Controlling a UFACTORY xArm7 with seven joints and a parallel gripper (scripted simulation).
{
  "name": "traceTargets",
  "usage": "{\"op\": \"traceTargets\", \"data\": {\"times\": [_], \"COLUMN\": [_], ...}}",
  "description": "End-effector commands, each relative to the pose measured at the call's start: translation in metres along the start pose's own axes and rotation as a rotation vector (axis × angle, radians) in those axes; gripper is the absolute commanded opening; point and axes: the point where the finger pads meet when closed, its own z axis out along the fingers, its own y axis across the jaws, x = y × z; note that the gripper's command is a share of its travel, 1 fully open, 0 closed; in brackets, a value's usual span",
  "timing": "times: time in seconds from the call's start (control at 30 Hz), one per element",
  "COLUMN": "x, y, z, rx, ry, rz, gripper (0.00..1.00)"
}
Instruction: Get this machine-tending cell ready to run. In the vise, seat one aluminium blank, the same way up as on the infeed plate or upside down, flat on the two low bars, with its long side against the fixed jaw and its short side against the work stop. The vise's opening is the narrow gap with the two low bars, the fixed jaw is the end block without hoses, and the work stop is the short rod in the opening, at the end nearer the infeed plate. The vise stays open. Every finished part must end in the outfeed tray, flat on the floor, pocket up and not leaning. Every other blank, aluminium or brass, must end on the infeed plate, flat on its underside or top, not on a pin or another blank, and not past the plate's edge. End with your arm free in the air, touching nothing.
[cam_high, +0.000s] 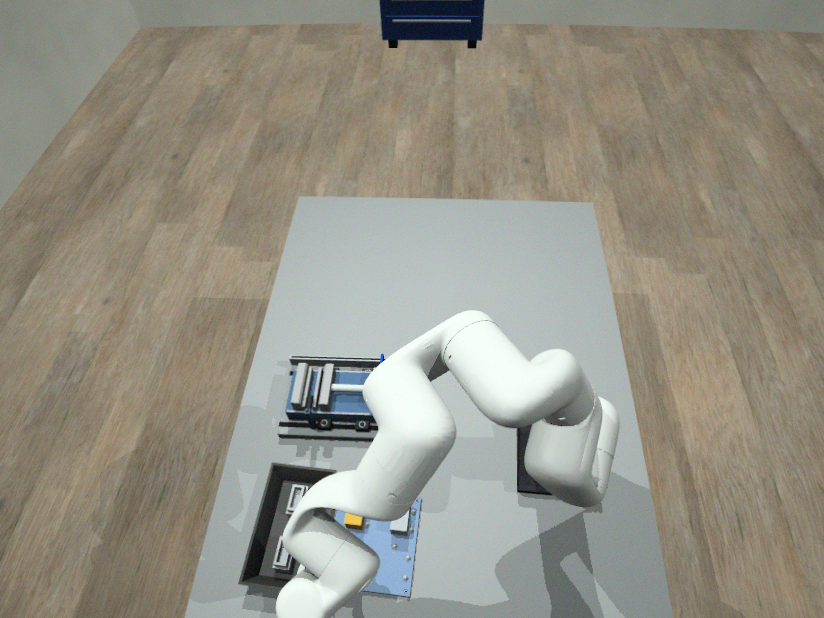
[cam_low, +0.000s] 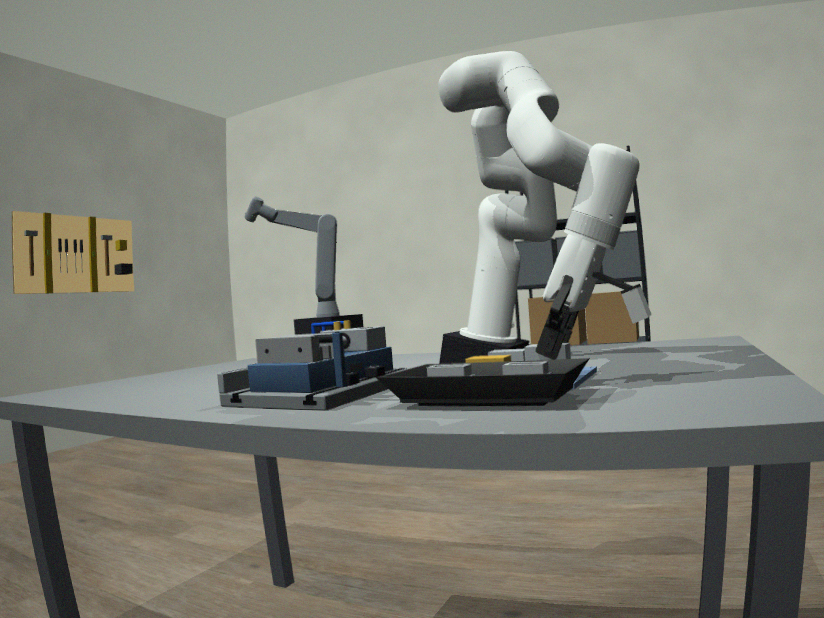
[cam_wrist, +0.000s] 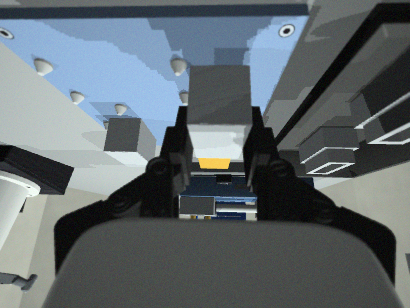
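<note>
Blank (cam_wrist: 218, 107) sits clamped in my gripper (cam_wrist: 218, 124), low over the blue plate (cam_wrist: 125, 65), just beside the tray (cam_low: 485, 385). Brass blank (cam_high: 353, 520) lies on the plate.

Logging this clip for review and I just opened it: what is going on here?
The white robot arm has its black gripper closed on a grey aluminium blank, jaws clamped on its sides, low over the light blue infeed plate with its small pins. A yellow brass blank and another grey blank lie on that plate. The black outfeed tray beside it holds pocketed finished parts. The blue vise stands open, with nothing visibly seated in it.
</note>
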Motion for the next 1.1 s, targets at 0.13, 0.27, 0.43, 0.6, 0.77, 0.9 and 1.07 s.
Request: {"op": "traceTargets", "data": {"times": [0.13, 0.27, 0.43, 0.6, 0.77, 0.9, 1.07], "x": [0.0002, 0.0002, 0.0006, 0.0013, 0.0019, 0.0028, 0.0040], "y": [0.0012, 0.0012, 0.0013, 0.0013, 0.0013, 0.0013, 0.0014], "z": [-0.0014, -0.0013, -0.0005, 0.0011, 0.0023, 0.0042, 0.0066], "rx": [-0.003, -0.003, -0.003, -0.003, -0.003, -0.003, -0.003], "ry": [0.002, 0.002, 0.002, 0.002, 0.002, 0.002, 0.002], "rz": [0.001, 0.001, 0.001, 0.001, 0.001, 0.001, 0.001], "gripper": [0.00, 0.00, 0.00, 0.00, 0.00, 0.00, 0.00]}}
